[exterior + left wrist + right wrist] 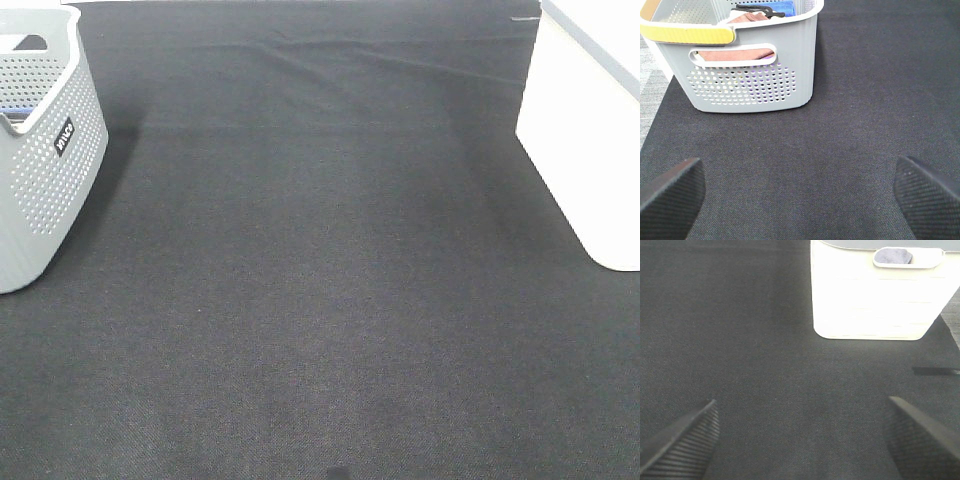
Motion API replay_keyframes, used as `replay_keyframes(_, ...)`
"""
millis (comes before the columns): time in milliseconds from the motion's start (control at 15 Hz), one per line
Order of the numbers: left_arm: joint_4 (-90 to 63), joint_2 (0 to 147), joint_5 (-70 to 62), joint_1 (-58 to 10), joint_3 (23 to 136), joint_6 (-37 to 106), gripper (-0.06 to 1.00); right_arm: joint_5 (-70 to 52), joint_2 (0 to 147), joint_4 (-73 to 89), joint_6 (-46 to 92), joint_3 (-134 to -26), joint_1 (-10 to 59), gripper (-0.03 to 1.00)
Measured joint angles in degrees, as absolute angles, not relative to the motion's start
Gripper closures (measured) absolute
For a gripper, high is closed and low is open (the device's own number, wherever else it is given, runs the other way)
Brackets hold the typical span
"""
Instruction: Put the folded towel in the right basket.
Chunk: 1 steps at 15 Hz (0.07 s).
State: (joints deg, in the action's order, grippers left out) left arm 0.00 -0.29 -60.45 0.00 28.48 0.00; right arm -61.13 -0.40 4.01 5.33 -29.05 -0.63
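Note:
The right basket (585,140) is white with plain walls and stands at the table's right edge. In the right wrist view (875,295) a grey-blue cloth (892,256) shows through its handle hole. The left basket (45,170) is grey and perforated. In the left wrist view (747,70) it holds a pinkish-brown folded towel (735,54) and a blue one (777,7). My left gripper (800,195) is open and empty, facing the grey basket. My right gripper (800,435) is open and empty, facing the white basket. Neither arm shows in the exterior high view.
A dark cloth (320,280) covers the table between the two baskets. The grey basket has a yellow handle grip (687,34), and a black object (757,9) lies on top of its towels. The floor (650,95) shows beside the cloth's edge.

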Motion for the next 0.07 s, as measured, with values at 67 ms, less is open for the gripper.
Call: replay_keyframes(67,0.00,-0.29,-60.45,0.00,28.48,0.00,-0.03,-61.13,-0.40,4.01,5.33,-29.05,-0.63,0.13)
